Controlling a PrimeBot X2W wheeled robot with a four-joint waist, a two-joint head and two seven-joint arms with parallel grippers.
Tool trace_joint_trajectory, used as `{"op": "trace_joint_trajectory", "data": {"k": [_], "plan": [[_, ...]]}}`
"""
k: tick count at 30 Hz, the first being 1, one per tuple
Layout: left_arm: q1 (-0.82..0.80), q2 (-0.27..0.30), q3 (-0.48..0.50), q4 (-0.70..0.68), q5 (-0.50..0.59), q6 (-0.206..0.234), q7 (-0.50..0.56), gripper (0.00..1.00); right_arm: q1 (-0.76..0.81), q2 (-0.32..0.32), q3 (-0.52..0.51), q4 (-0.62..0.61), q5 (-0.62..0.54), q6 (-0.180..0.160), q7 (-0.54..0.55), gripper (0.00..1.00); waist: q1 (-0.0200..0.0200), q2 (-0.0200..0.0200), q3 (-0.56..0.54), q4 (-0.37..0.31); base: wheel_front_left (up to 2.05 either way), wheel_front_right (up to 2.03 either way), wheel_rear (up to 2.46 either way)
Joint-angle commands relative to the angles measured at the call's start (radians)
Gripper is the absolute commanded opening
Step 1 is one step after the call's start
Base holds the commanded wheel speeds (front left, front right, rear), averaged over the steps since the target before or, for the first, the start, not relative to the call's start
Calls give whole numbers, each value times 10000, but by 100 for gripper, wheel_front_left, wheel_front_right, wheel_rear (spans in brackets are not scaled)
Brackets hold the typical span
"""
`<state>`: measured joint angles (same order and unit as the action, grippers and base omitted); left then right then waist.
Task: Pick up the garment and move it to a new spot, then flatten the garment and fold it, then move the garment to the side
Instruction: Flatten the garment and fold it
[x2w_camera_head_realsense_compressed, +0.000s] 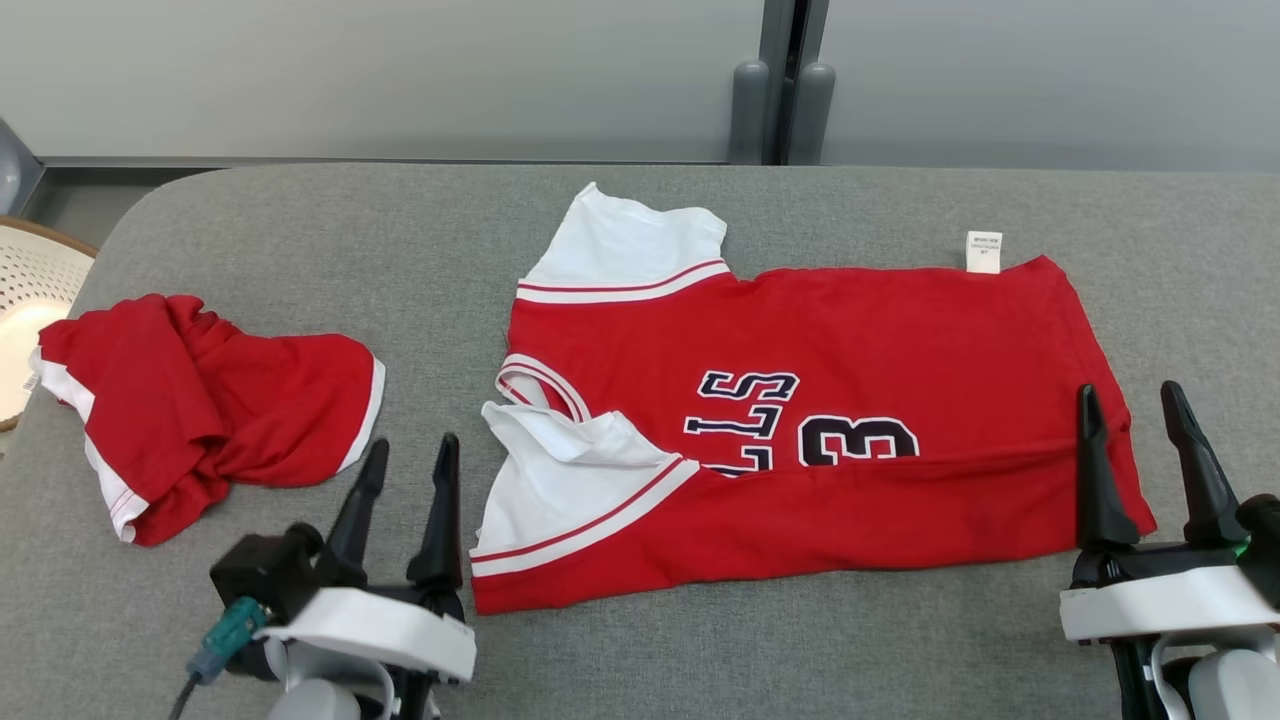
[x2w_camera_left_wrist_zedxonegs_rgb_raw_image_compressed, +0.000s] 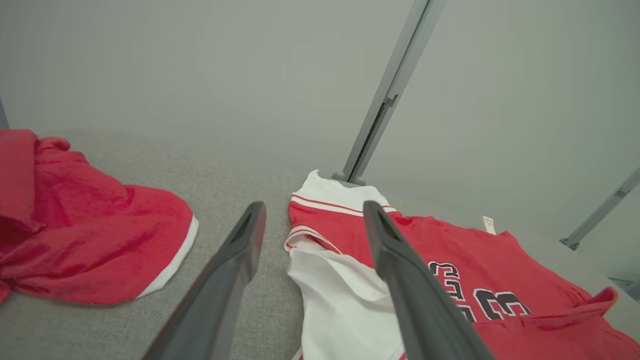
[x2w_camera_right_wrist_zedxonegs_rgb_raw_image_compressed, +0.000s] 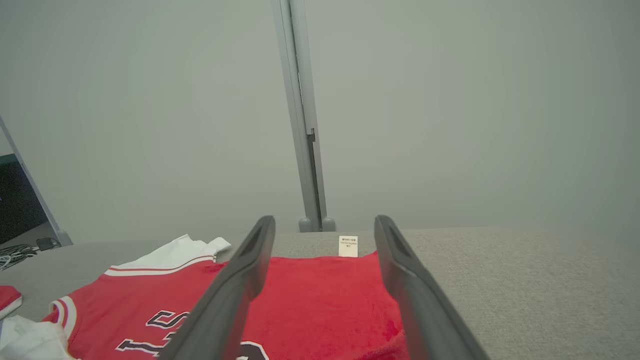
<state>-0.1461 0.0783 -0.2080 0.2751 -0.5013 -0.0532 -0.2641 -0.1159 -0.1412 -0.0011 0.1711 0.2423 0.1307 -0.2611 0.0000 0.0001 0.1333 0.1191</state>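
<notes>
Jersey (x2w_camera_head_realsense_compressed: 800, 420) spread on grey fabric table (x2w_camera_head_realsense_compressed: 300, 230); pale wall (x2w_camera_head_realsense_compressed: 400, 70) behind.

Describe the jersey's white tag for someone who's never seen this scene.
On the grey table, take the flat red jersey in the middle, not the crumpled red garment on the left. At its far edge a small white tag juts onto the grey; unlike the white sleeves, it is a tiny printed rectangle.

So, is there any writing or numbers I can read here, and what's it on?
"LLS": black letters on the red shirt, the rest hidden under a fold.
"3": black number on the same shirt.
White tag at the shirt's far edge: print too small to read.
</notes>
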Motion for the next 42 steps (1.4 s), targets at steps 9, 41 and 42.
{"op": "trace_joint_trajectory", "data": {"k": [9, 41, 42], "plan": [[-116, -242, -148, 1407, 942, -353, 0, 100, -92, 22, -246, -83, -123, -1, -58, 100, 0, -1, 95, -75, 0, 0, 0], [-1875, -219, -1810, 5187, 432, 205, 133, 0, -221, 311, -1120, 1943, -482, 0, 3, 100, 0, -1, 53, -410, 0, 0, 0], [-1900, -213, -1787, 5039, 469, 177, 62, 0, -331, 341, -1153, 2249, -515, 0, 76, 100, 0, -1, 54, -378, 0, 0, 0]]}}
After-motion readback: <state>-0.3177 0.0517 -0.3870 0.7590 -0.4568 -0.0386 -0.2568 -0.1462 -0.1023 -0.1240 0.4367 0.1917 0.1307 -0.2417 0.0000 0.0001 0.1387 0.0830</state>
